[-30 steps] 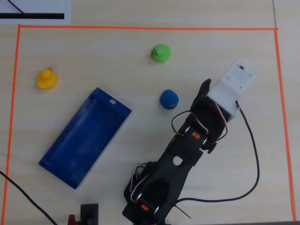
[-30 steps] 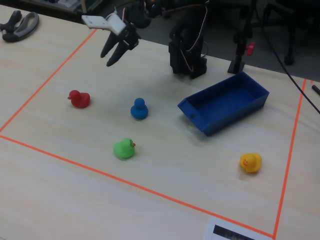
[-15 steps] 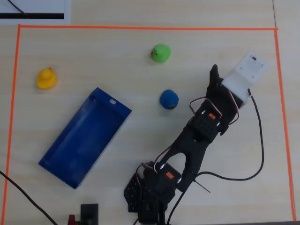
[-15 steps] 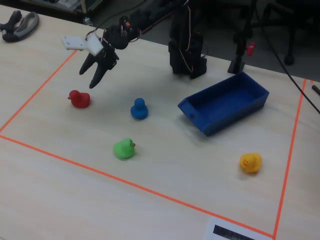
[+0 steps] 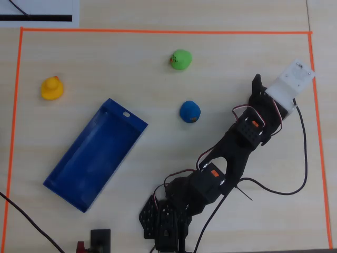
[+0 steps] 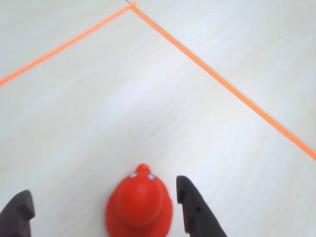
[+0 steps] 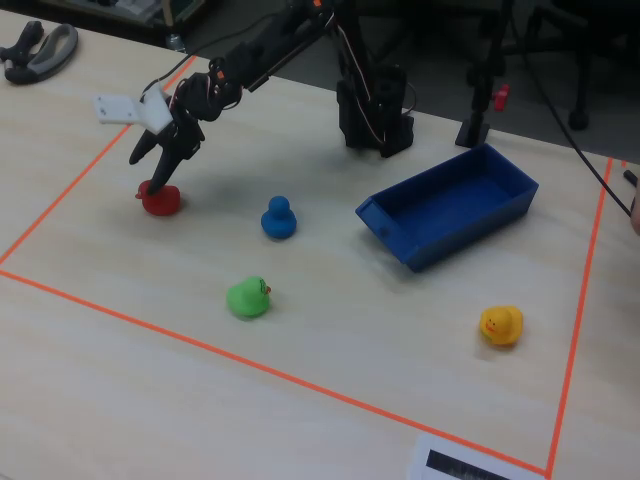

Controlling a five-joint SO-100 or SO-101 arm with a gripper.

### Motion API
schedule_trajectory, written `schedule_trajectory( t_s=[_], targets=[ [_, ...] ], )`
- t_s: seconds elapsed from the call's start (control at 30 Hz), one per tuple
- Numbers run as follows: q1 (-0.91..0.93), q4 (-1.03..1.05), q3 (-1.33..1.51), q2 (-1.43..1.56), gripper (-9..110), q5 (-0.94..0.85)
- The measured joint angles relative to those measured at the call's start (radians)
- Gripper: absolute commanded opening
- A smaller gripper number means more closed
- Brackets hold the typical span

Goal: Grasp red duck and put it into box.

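hand point(image 6: 106, 207) above the duck point(image 6: 139, 207)
the fingers are standing apart and empty, both still above the duck, which is sitting on the surface near the orange tape corner; in the fixed view the box point(image 7: 455, 205) is lying well apart to the right, past the blue duck point(image 7: 278, 218)

A pale wood-grain table point(image 7: 330, 400) fills most of each view, marked with a rectangle of thin orange tape point(image 5: 158, 31). A white paper sheet with a black bar point(image 5: 37, 13) lies just outside the tape at one edge. Behind the table the room is dark, with black stands and cables point(image 7: 520, 60). Lighting is even and soft.
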Motion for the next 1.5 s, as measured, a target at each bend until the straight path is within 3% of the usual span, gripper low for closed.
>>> schedule_trajectory(
  t_s=[1.0, 1.07, 1.17, 1.5],
  targets=[
    [0.026, -0.1, 0.028, -0.173, 34, 0.034],
    [0.026, -0.104, 0.029, -0.178, 25, 0.034],
    [0.025, -0.109, 0.029, -0.19, 1, 0.04],
    [-0.014, -0.112, 0.025, -0.192, 0, 0.107]
  ],
)
